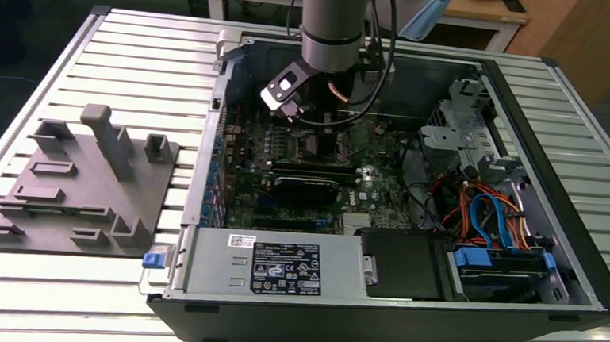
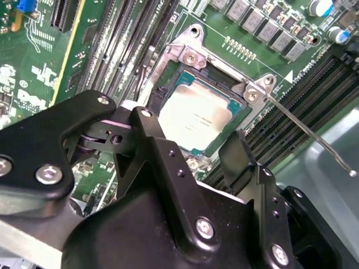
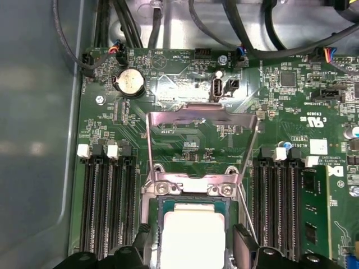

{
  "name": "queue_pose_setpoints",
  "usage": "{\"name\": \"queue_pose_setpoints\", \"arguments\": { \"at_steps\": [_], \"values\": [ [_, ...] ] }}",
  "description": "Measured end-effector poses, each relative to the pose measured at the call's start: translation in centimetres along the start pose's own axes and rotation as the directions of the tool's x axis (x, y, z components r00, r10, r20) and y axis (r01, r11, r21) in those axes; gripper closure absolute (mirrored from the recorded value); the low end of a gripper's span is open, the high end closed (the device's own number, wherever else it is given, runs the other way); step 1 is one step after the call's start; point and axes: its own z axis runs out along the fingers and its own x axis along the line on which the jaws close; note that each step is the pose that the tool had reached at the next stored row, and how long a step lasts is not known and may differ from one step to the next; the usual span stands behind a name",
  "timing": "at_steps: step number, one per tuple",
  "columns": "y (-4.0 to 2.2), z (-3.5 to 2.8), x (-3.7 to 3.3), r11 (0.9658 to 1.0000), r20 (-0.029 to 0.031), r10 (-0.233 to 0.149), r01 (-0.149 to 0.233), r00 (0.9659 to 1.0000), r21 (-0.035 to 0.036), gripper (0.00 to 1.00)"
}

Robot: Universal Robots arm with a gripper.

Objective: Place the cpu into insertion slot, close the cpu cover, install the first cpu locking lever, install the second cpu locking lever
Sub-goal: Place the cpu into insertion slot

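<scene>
- Slatted metal bench (image 1: pixel 132 49) carries an open case (image 1: pixel 402 320); grey fixture (image 1: pixel 81 189) lies just beside it on the exterior view's left; my arm (image 1: pixel 335 30) reaches down into the case, over the board (image 3: pixel 291 101).
- cpu (image 2: pixel 196 115) lies flat in the slot (image 2: pixel 171 75), silver top up, green edge inside the rim; looks level in both wrist views; full seating I cannot confirm.
- My gripper (image 2: pixel 190 131) hangs right over the slot; fingers (image 2: pixel 148 131) are spread, one on each side of the cpu, gripping nothing; the first wrist view shows a gap between each pad and the chip edge.
- cover (image 3: pixel 196 109) is flipped back on its hinge; board shows through its cut-out; not closed.
- One lever (image 2: pixel 308 134) sticks out free from a slot corner, unlatched; the other I cannot pick out.
- Judgement: step one, placing, is at or near its end; cover and both levers undone.
- Judgement: the cover cannot swing down while my fingers straddle the slot; closing it would call for clearance, then pressure on the frame's free edge, none on the chip.
</scene>
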Motion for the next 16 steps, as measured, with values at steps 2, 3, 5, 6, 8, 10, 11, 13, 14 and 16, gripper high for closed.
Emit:
{"name": "queue_pose_setpoints", "arguments": {
  "at_steps": [2,3,5,6,8,10,11,13,14,16],
  "values": [
    [0.02,-0.27,0.0,1.0,0.0,0.0,0.0,1.0,0.0005,0.33],
    [0.03,-0.42,0.0,1.0,0.0,0.0,0.0,1.0,0.0009,0.33],
    [0.06,-0.7,0.01,1.0,0.0,0.0,0.0,1.0,0.0021,0.33],
    [0.07,-0.82,0.0,1.0,0.0001,0.0,0.0,1.0,0.0028,0.34],
    [0.09,-1.07,0.01,1.0,-0.0001,0.0,0.0,1.0,0.0039,0.41],
    [0.13,-1.29,0.01,1.0,-0.0002,0.0,0.0,1.0,0.0067,0.53],
    [0.15,-1.33,0.01,1.0,-0.0001,0.0,0.0,1.0,0.0084,0.58],
    [0.15,-1.34,0.01,1.0,-0.0005,0.0,0.0,1.0,0.0095,0.64],
    [0.15,-1.36,0.01,0.9999,-0.0003,0.0,0.0,1.0,0.01,0.64],
    [0.16,-1.38,0.01,0.9999,-0.0001,0.0,0.0,1.0,0.0109,0.76]
  ]
}}
